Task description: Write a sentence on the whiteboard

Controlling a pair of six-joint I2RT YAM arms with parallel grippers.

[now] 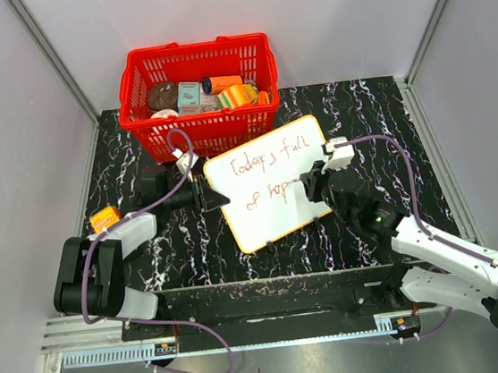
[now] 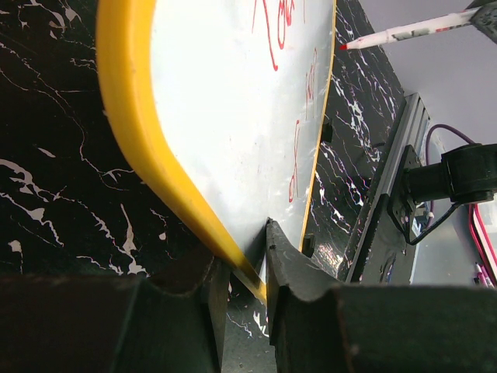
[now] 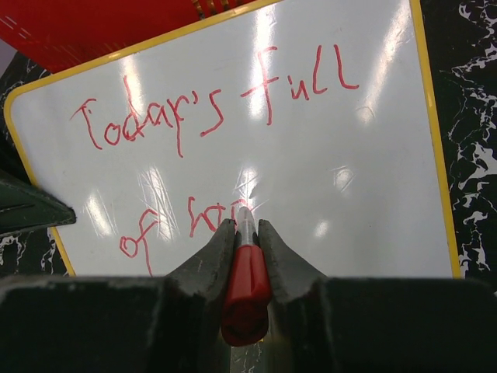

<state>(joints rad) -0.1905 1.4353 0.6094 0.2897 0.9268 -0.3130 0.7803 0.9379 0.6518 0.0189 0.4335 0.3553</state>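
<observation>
Jaws of the left arm (image 1: 137,226) are clamped on the yellow rim at the left edge of the whiteboard (image 1: 271,184). The right jaws are closed tight on a red-capped marker (image 3: 247,280), its tip at the end of the second line; whether it touches, I cannot tell. The board sits askew over the black marbled surface (image 1: 366,110), its far edge just before the red basket (image 1: 199,102). The sentence (image 1: 269,162) reads "Today's full" above "of" and an unfinished word.
</observation>
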